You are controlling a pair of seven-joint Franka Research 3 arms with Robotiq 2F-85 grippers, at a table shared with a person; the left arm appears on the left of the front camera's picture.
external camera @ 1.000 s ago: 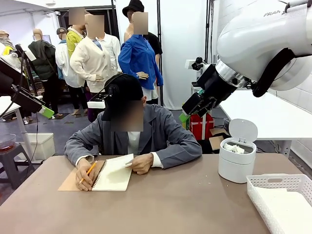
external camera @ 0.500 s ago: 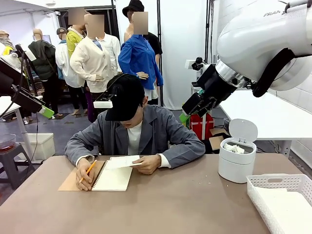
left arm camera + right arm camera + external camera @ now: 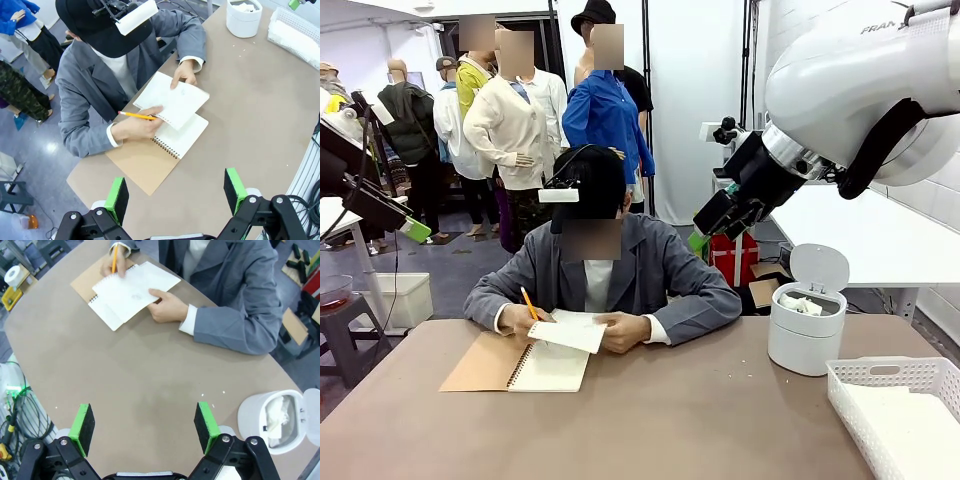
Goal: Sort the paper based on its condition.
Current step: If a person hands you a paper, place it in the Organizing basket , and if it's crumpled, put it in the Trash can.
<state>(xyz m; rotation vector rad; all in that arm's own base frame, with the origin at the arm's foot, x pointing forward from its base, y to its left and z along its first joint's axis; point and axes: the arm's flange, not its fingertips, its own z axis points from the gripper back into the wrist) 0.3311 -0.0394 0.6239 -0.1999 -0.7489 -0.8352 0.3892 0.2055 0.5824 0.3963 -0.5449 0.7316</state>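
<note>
The wrist views show the left end effector (image 3: 176, 192) and right end effector (image 3: 144, 426) wide open, empty, over the matte brown counter (image 3: 150, 375); beyond, the person's pencil hand (image 3: 135, 129), earlier on the spiral notebook (image 3: 182, 140), now steadies a flat paper sheet (image 3: 172, 100) lifted off it, while the right wrist view looks into a round white bin (image 3: 248, 427) of crumpled paper (image 3: 277, 415).

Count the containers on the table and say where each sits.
2. A round white bin, lid open, crumpled paper inside, stands at the table's right; a white lattice basket of flat sheets sits nearer the camera, at the right edge. None seems hidden.
</note>
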